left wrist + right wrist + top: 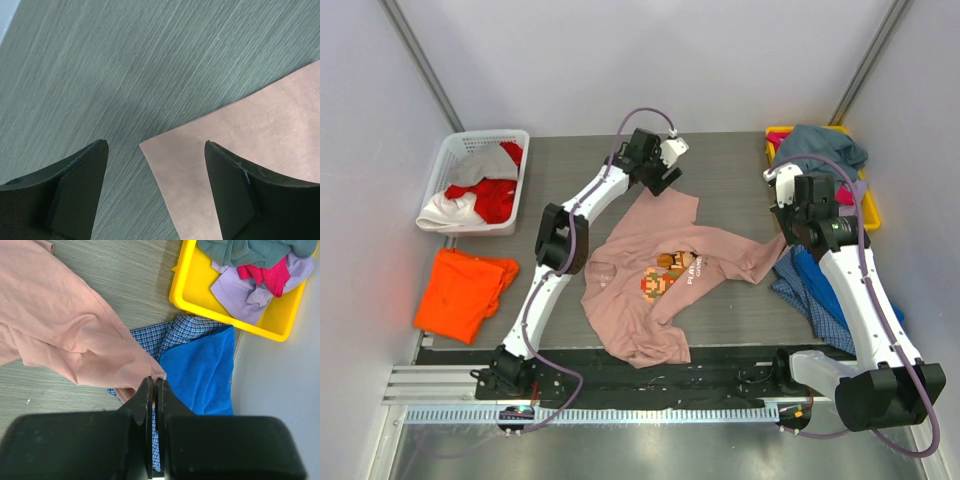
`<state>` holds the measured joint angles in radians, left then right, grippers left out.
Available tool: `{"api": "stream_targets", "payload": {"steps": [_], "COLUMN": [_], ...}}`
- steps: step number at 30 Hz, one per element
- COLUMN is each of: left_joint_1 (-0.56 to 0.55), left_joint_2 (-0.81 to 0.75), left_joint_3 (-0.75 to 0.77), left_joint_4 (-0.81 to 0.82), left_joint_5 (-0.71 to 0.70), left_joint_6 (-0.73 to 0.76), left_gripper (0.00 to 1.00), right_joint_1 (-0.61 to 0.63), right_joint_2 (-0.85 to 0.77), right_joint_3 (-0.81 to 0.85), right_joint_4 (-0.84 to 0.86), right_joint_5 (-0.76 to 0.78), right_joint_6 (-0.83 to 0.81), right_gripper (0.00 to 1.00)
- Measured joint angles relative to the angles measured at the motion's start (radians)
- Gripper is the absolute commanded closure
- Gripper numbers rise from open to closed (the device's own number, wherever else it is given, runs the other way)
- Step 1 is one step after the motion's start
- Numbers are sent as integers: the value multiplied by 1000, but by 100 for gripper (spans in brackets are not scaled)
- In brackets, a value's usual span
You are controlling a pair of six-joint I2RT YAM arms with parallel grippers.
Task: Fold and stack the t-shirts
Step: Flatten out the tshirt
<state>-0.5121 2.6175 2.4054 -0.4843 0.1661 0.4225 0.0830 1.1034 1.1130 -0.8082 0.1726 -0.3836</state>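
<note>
The dusty-pink t-shirt lies print-side up in the middle of the bench, and it's pretty rumpled, with the near half bunched and twisted.

The right gripper has its jaws squeezed together on a small pinch of the pink fabric, at what looks like the end of a sleeve. It's out over the checked cloth and the blue towel, right beside the yellow tray. My guess is it's holding that side out so the shirt can be pulled flat.

The left gripper sits at the far edge of the shirt with its jaws spread wide and nothing clamped. A hem corner lies flat on the bench just between the tips. I can't say from here whether it's lining up on that corner or letting it go, but either way the corner looks like the anchor for spreading the shirt.

No fold is made on this one yet, so I'd call this the flattening stage. The orange t-shirt sits folded at the left of the bench. There are more clothes in the white basket, and a grey-teal shirt is heaped on the tray.
</note>
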Motion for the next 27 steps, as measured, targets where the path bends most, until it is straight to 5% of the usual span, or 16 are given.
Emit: {"api": "stream_targets", "payload": {"steps": [19,27], "left_joint_1": [24,23], "left_joint_2": [8,-47], "left_joint_3": [-58,-121], "left_joint_4": [22,-98], "left_joint_5": [56,128], "left_joint_6": [-29,-21], "left_gripper": [16,19], "right_joint_1": [0,0], "right_joint_2": [-43,-47], "right_joint_3": [-19,-19], "right_joint_4": [-2,-2], "right_joint_5": [-3,-8], "right_joint_6": [21,21], "right_gripper": [99,99]}}
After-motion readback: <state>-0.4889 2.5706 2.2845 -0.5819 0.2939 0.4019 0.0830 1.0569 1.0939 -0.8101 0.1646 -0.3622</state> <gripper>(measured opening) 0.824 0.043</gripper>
